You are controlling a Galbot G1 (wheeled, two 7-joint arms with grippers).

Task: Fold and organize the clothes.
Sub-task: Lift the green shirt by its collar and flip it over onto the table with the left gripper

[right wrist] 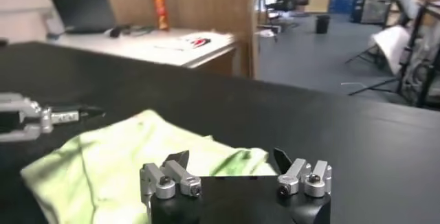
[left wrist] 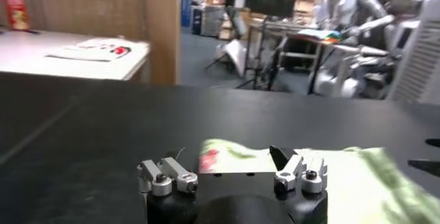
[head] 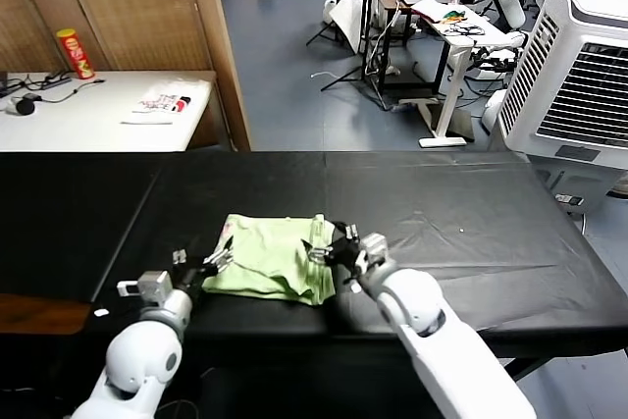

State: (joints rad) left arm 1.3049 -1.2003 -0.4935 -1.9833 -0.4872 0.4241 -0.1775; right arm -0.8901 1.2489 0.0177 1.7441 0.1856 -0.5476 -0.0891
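Left gripper (head: 218,262) at shirt's left edge, fingers spread apart, holding nothing. Right gripper (head: 329,247) at shirt's right edge, fingers likewise apart. Folded green shirt (head: 270,257) lies between both grippers on black surface (head: 471,233).

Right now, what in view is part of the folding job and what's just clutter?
Job:
- green shirt, folded on the black table
- left gripper, open at the shirt's left edge
- right gripper, open at its right edge

Lying about:
- red chip can
- printed packet on the white side table
- white air cooler
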